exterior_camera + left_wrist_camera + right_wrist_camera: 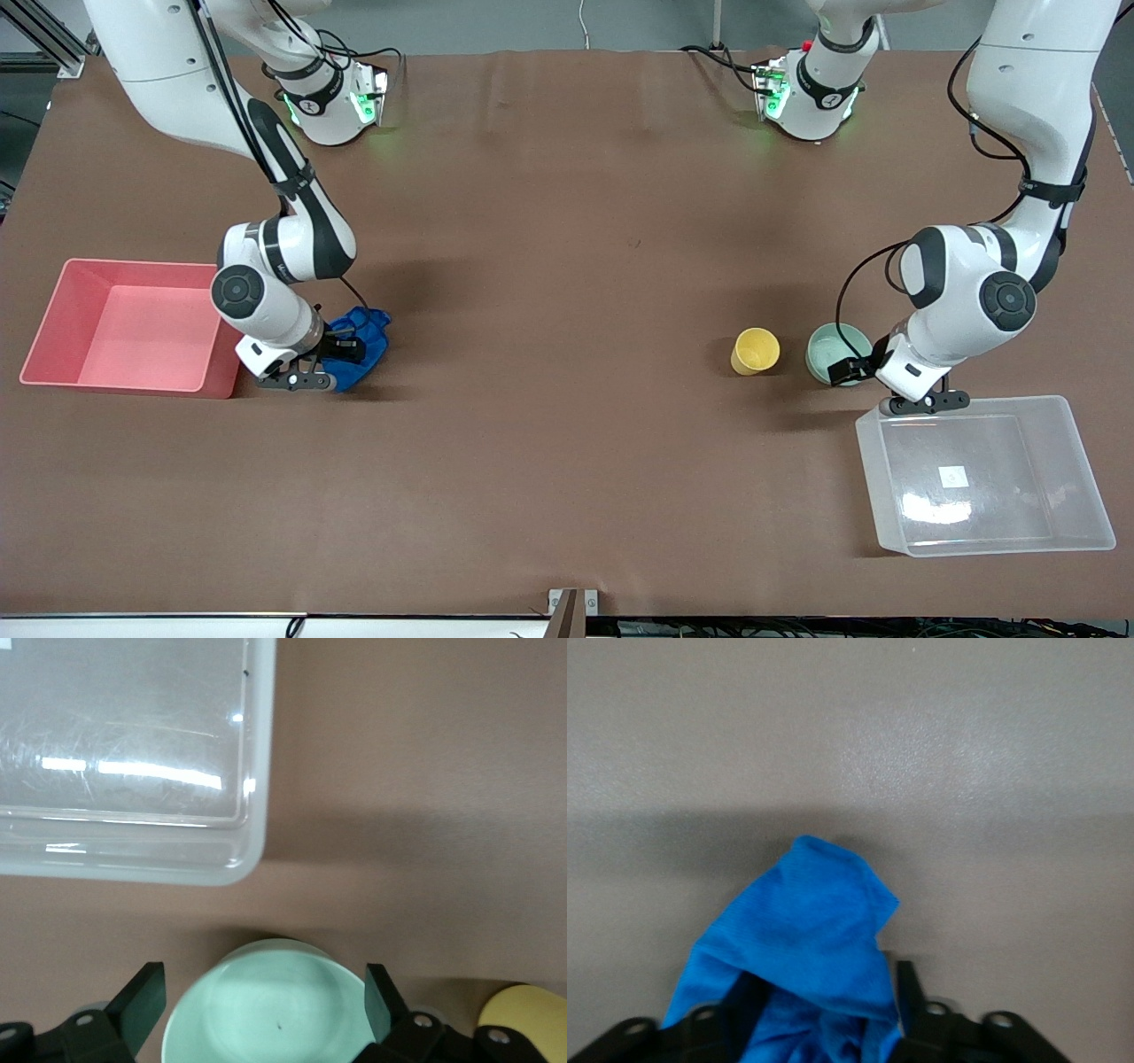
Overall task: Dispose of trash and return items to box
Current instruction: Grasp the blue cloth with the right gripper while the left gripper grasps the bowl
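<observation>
The trash [363, 341], a soft, deep blue wad, is lying on the surface [567, 354] at the pink bin's [53, 310] 3 o'clock. The right gripper [824, 1010] is straddling it, fingers narrowing on the folds; the bunched middle looks the best hold. The bowl [266, 1005], rigid and likely slippery, is sitting at the cup's [755, 350] 3 o'clock, near the box [1090, 496]. The left gripper [266, 997] is flanking its rim, fingers wide.

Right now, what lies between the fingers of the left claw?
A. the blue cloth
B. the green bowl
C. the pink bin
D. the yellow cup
B: the left wrist view shows the open left claw with one finger on each side of the green bowl, beside the clear box.
</observation>
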`<move>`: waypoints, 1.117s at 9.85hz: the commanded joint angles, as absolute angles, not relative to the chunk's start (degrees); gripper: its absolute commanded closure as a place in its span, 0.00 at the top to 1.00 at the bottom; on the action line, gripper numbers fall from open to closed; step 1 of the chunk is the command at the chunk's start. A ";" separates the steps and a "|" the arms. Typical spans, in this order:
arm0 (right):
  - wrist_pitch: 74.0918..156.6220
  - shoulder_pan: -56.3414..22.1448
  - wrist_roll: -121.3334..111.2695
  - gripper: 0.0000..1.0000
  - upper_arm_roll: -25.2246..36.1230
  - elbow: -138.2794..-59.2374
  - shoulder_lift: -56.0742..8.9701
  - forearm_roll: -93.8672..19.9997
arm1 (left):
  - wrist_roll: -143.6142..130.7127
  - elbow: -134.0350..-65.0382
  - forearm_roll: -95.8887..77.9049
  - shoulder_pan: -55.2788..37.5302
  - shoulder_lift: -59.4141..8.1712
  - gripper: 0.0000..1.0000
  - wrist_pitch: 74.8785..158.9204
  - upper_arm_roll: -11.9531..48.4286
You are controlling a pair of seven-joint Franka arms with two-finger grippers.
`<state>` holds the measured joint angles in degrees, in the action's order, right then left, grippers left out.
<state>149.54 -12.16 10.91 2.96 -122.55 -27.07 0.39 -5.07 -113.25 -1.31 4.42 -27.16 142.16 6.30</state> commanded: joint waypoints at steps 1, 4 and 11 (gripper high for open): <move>151.79 -11.60 11.60 0.03 2.46 -125.07 -26.10 -0.35 | -2.38 -114.16 -1.32 5.88 -29.26 0.98 143.17 6.50; 150.21 -11.42 13.26 0.01 2.11 -122.80 -25.93 -0.35 | -1.85 -115.65 -1.32 6.07 -30.23 0.97 143.26 6.42; 102.92 2.41 -6.34 0.02 3.07 -100.54 -13.72 0.43 | -1.23 -118.74 -1.32 6.15 -29.01 0.00 143.09 6.42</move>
<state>103.69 -3.69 1.44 3.48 -99.82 -14.17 0.47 -2.27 -117.60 -1.31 5.92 -28.81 142.15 6.34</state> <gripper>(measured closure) 0.868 0.612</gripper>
